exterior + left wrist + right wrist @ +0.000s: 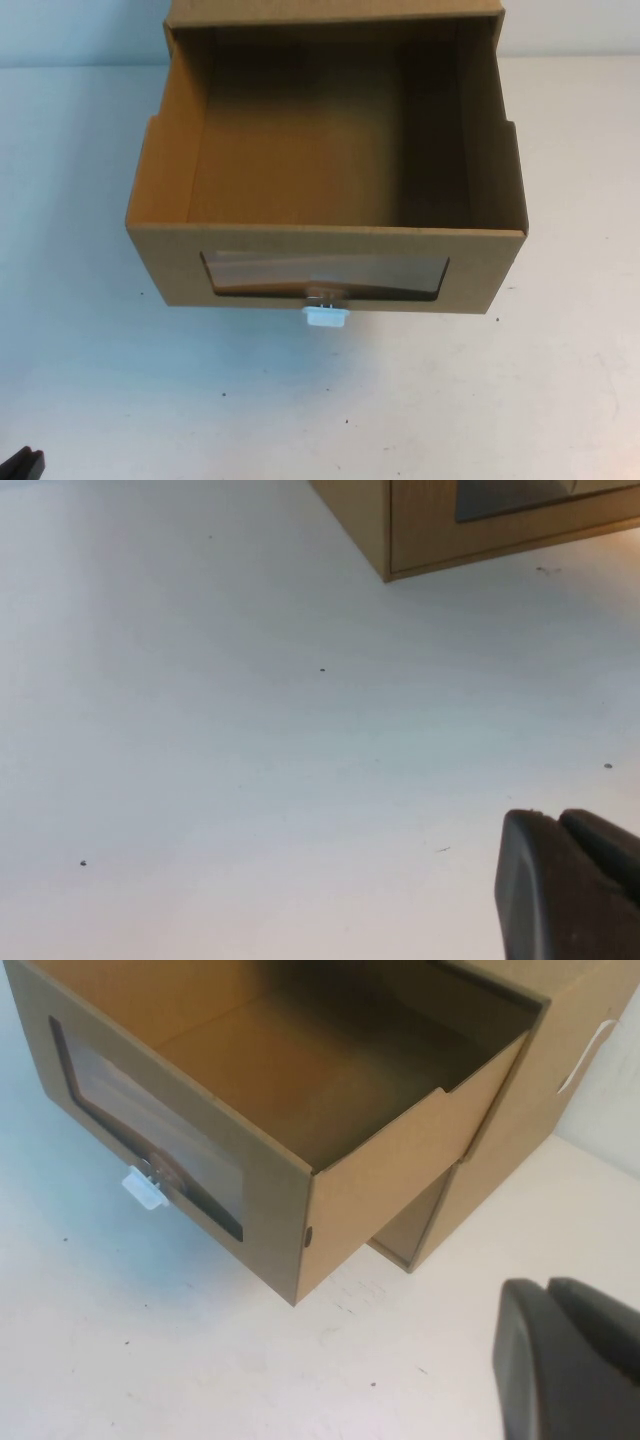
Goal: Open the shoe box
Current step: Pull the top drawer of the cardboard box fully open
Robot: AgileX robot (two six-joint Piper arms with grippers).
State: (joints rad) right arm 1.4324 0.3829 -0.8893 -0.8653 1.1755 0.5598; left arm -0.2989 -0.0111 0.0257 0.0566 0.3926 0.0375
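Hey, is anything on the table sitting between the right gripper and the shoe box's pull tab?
Nothing visible: only bare table lies between the right gripper, off the drawer's right front corner, and the pull tab. The left gripper sits at the table's near-left corner, well clear.

The white table (pixel 90 400) bears a few dark specks (pixel 322 669).
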